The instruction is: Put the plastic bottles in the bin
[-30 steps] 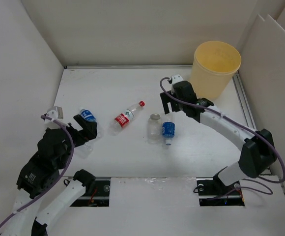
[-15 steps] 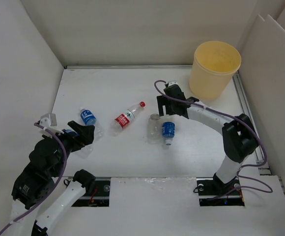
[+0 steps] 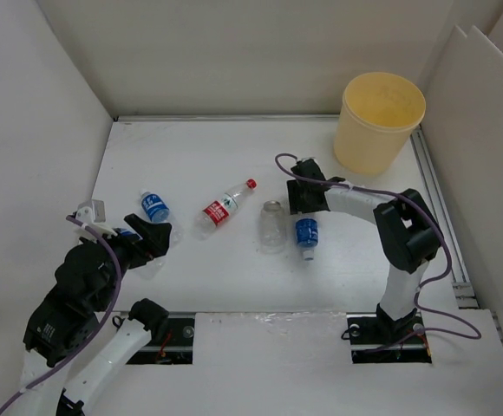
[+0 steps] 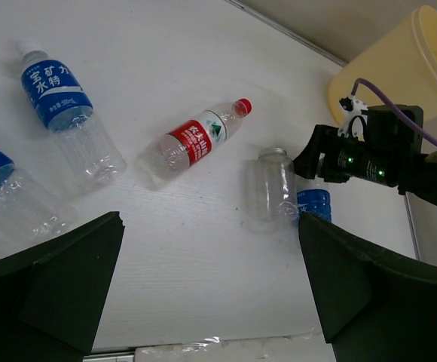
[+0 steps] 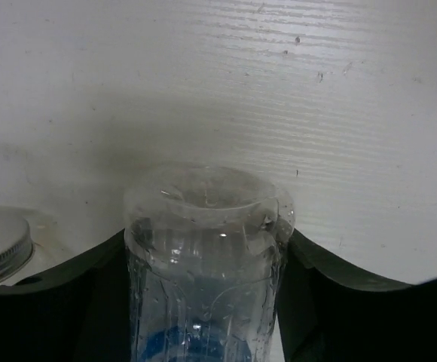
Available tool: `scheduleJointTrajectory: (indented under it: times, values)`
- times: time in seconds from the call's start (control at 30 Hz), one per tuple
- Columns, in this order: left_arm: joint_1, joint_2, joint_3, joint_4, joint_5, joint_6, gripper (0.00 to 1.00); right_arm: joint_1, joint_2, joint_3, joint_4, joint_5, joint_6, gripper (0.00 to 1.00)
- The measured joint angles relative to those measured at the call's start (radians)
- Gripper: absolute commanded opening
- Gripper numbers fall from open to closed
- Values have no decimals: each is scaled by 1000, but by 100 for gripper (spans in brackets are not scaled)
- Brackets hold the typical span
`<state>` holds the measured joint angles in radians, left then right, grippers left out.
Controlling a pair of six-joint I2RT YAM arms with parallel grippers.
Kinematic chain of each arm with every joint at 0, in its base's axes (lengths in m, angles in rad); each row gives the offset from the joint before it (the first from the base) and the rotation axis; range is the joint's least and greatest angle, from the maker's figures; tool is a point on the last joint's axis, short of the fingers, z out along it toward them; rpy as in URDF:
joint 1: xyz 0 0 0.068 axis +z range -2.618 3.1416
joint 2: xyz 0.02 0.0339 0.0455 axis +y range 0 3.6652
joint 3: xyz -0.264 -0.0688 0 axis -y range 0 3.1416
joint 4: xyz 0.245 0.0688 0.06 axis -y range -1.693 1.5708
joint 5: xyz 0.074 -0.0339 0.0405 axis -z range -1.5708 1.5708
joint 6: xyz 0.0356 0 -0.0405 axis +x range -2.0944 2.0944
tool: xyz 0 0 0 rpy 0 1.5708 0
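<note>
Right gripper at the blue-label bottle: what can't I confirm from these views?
- Right wrist view: the right gripper flanks the blue-label bottle; a firm squeeze is unclear, and the cap end is cut off by the bottom edge.
- Top view: the gripper's own body covers the contact.
- Left wrist view: contact too small to judge.

Three blue-labelled bottles (image 4: 56, 98) (image 4: 7, 188) (image 4: 314, 205), one red-labelled bottle (image 3: 221, 208), one unlabelled bottle (image 3: 272, 225), one yellow bin (image 3: 364, 139), two robot arms (image 3: 87, 286) (image 3: 364, 201)

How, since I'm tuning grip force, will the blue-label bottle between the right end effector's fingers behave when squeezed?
The blue-label bottle looks empty, so probably light. Its thin clear wall may dent. Lying on its side, it could roll if nudged.
</note>
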<state>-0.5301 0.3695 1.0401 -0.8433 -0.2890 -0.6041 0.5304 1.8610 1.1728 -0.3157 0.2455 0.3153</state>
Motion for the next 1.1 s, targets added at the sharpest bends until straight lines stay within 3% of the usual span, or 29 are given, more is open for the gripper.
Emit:
scheduleJointTrajectory:
  times: [0.1,0.17,0.47,0.67,0.87,0.97,1.1]
  values:
    - [0,-4,0,0,2,0,100,-1,0,-4,9,-11,2,18]
    - [0,-10,0,0,2,0,100,-6,0,-3,12,-14,2,1]
    - [0,-28,0,1,2,0,100,-37,-99,94,-141,-16,-61,0]
    - [0,-28,0,2,2,0,100,-177,-217,495,-195,-170,-182,0]
    - [0,-29,0,2,2,0,100,-412,-151,927,-185,-399,-249,0]
    - [0,-29,0,2,2,0,100,-500,-90,1029,-148,-451,-255,0]
    - [0,-29,0,2,2,0,100,-560,-21,1034,-103,-447,-235,0]
